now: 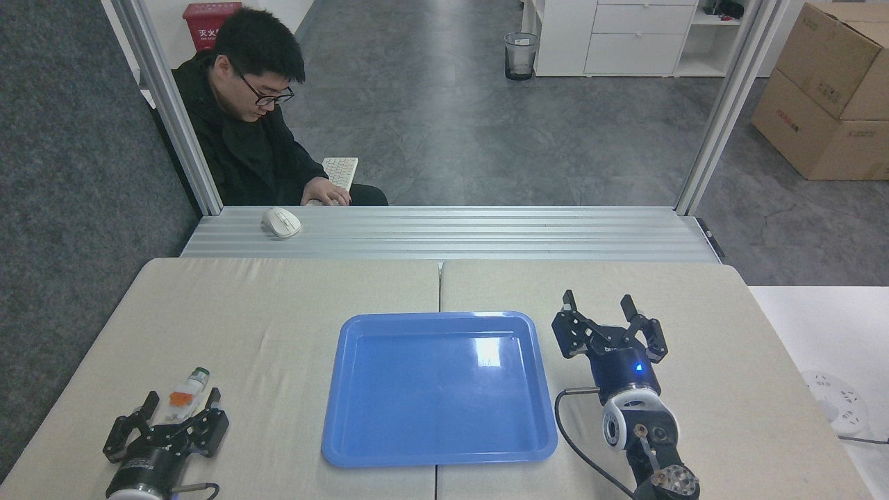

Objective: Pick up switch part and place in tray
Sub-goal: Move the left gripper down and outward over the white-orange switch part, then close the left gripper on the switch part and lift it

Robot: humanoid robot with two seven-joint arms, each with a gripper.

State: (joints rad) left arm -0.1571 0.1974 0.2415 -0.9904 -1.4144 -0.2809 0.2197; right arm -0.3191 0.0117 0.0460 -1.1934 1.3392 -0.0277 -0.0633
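Note:
The switch part (pixel 186 394) lies on the beige table at the near left: a small white block with an orange middle and a silver end with a green tip pointing away from me. My left gripper (pixel 182 401) stands open around its near end, one fingertip on each side of the white block. The blue tray (pixel 439 387) sits in the middle of the table with nothing in it. To the right of the tray my right gripper (pixel 599 301) is open and holds nothing.
A person in dark clothes sits behind the metal rail (pixel 451 232), one hand on a white keyboard (pixel 339 171). A white mouse (pixel 280 222) rests on the rail. A white power strip (pixel 833 403) lies at the far right.

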